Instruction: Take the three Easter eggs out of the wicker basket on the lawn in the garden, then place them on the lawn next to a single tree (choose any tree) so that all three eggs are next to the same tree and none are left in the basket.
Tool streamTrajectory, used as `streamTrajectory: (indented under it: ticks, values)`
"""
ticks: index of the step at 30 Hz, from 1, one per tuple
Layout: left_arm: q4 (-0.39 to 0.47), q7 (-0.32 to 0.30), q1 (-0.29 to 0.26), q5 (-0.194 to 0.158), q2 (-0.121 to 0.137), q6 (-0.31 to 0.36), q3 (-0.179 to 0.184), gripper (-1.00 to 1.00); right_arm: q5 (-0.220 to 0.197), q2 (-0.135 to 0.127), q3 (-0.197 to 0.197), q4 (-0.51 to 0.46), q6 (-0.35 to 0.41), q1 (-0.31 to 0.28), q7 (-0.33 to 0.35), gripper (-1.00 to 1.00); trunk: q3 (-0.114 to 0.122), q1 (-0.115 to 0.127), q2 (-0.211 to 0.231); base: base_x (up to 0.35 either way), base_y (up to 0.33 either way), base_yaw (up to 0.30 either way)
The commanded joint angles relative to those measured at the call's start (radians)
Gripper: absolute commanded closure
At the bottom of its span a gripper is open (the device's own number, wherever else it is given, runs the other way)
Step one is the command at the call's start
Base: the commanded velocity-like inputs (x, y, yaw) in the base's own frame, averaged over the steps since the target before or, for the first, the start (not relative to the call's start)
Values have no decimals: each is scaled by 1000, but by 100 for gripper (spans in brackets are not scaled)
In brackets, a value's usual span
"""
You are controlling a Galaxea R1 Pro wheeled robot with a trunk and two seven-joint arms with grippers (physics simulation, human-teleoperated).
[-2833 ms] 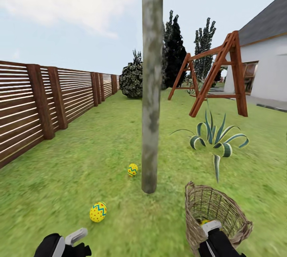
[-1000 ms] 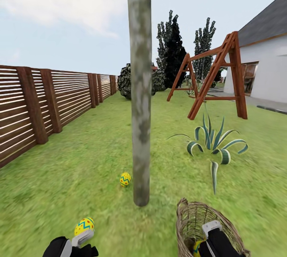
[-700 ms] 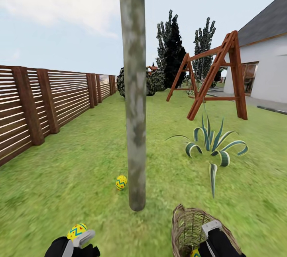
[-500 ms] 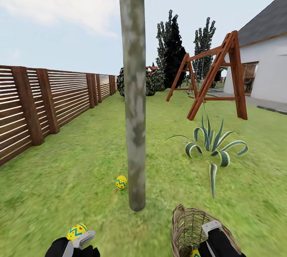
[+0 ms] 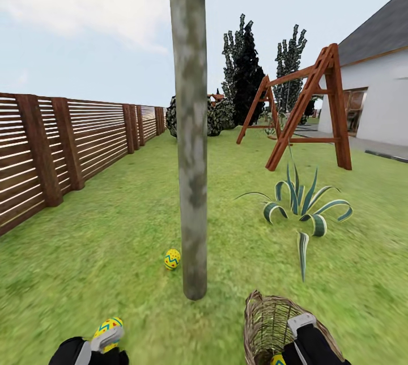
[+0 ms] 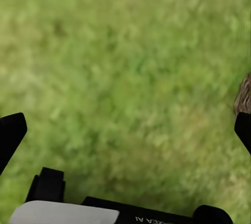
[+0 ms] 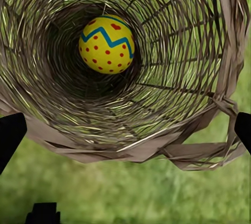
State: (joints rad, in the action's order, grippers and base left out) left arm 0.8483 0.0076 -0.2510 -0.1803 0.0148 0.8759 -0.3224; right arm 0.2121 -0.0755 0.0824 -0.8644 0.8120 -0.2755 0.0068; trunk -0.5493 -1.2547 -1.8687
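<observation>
Green lawn, tree trunk: one egg lies beside the trunk, a second near the released left gripper. Wicker basket holds the third egg; right gripper spread, empty. Two left.

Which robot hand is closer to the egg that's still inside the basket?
The right. The right gripper sits at the wicker basket, looking straight in at the egg. The left gripper is apart over the lawn, beside another egg.
</observation>
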Motion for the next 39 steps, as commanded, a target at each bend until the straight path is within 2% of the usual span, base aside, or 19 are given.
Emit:
streamTrajectory:
  ticks: [1,10,35,39]
  values:
    - [0,1,-1,-4,1,5,-1,-100,5,-1,5,-1,6,-1,1,-100,-1,0,-1,0,0,0]
    - [-3,9,-1,-1,-7,3,7,-100,8,1,6,-1,4,-1,-6,-100,-1,0,-1,-82,-189,56]
    - [-3,11,-1,-2,-12,2,8,-100,9,3,10,-1,4,-1,-7,-100,-1,0,-1,-15,-24,282]
    - [-3,11,-1,-1,-26,2,8,-100,8,3,7,-1,4,-1,-7,-100,-1,0,-1,13,-214,179]
